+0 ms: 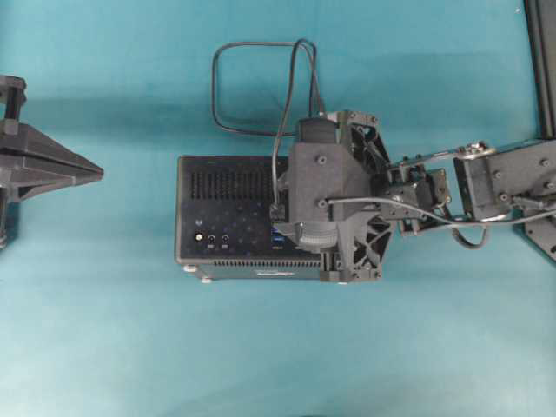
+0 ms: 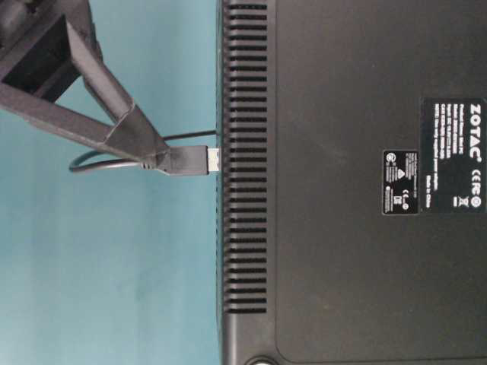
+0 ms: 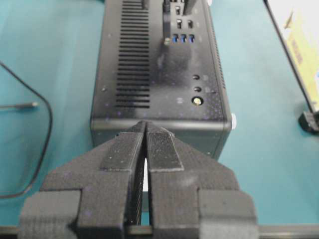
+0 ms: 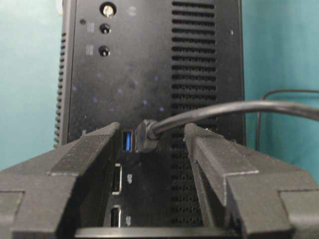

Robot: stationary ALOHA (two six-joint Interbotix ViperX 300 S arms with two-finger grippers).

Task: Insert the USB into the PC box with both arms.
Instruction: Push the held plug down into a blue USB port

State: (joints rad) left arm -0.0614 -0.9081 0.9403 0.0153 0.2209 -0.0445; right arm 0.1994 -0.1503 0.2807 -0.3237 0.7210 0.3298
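From overhead, we see the PC box point(image 1: 226, 191) lying in the middle of the teal counter point(image 1: 104, 330). The right arm point(image 1: 504, 178) reaches across its right half and hides much of the port face. The USB point(image 1: 215, 87) lies looped on the counter behind the box, and its lead runs forward under the arm's wrist. The left pincer point(image 1: 91, 174) sits well apart at the left, its tips together on nothing.

At table level, the plug point(image 2: 189, 161) points straight at the slotted edge of the box. A short bright stretch of its metal tip shows right at that edge. One wedge finger point(image 2: 114, 122) overlaps the plug's rear in this view, and we cannot tell from here whether it touches.

The left wrist view confirms that pincer is closed and empty, its tips near the end of the box but short of it. The row of blue ports point(image 3: 182, 38) shows far down the top face.

The right wrist view settles the grip. The right pincer point(image 4: 153, 130) stands spread, with a clear gap on each side of the plug, which stands on the box just beside a blue port point(image 4: 128, 140).

We judge that the insertion step is in hand: the plug seems started in a socket and let go, but probably not fully home. The next move likely calls for a straight, gentle push along the plug's axis. The left pincer could brace the box so it does not slide.
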